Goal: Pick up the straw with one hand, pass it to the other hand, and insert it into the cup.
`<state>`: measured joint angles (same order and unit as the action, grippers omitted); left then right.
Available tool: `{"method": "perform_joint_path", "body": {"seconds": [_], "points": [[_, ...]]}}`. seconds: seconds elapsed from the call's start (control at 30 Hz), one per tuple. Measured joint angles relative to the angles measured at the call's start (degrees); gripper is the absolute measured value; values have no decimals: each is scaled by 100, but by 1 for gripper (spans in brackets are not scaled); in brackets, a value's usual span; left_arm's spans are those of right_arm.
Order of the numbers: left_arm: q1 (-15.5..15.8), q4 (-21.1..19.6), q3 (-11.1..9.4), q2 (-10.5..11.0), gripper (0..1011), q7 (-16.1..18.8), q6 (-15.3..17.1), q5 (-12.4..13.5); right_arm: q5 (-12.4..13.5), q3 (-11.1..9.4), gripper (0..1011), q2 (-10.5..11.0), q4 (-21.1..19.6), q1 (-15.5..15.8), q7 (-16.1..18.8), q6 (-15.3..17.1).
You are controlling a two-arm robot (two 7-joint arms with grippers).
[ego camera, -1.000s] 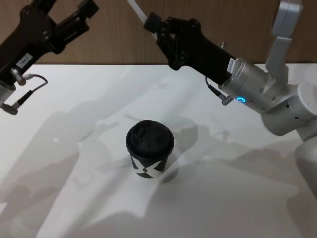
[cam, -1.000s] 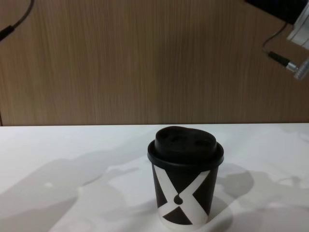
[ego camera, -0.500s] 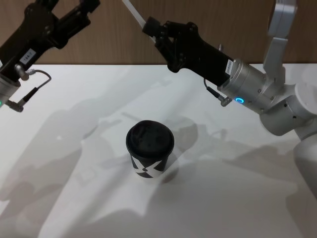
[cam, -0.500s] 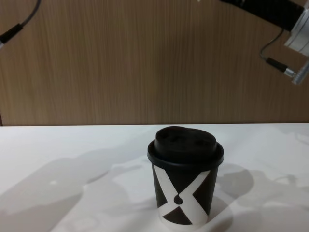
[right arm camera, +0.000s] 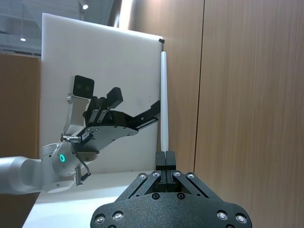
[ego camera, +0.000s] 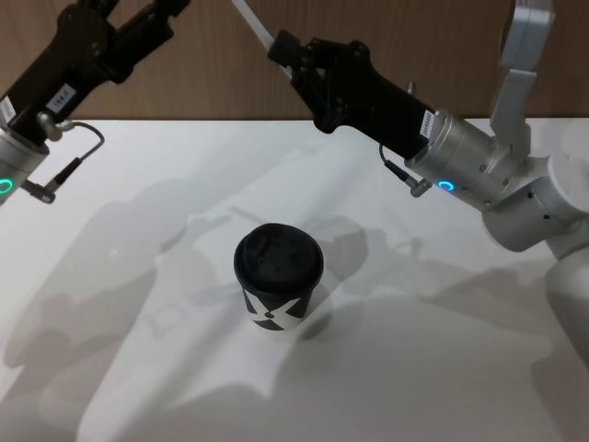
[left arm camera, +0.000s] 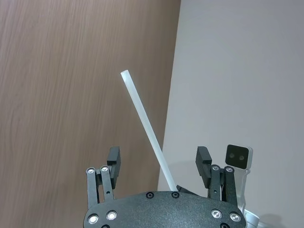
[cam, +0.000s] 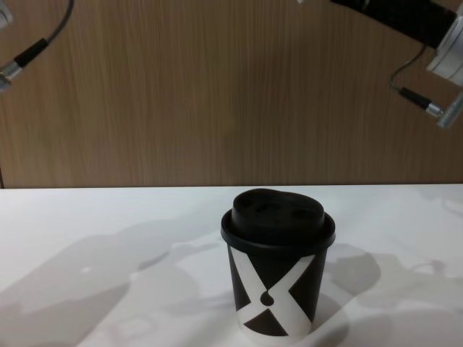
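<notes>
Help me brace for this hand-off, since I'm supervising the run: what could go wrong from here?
1. The right gripper pinches the straw only near one end, so the open left gripper may knock the long free length askew as it closes.
2. The hand-off is high above the table; a slipped straw could fall and roll away.
3. The cup stands free, so a straw pushed off-centre onto its lid might tip it.
</notes>
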<state>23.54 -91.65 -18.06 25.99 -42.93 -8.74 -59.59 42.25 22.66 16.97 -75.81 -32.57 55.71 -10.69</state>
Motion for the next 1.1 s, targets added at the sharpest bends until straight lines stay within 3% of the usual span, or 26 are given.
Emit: {"method": "perform_joint_path", "body": {"seconds": [1.1], "points": [[392,325,-339,-188,1001,-70,170,-345,61,18,5,4,51,-20,20,-35]]}}
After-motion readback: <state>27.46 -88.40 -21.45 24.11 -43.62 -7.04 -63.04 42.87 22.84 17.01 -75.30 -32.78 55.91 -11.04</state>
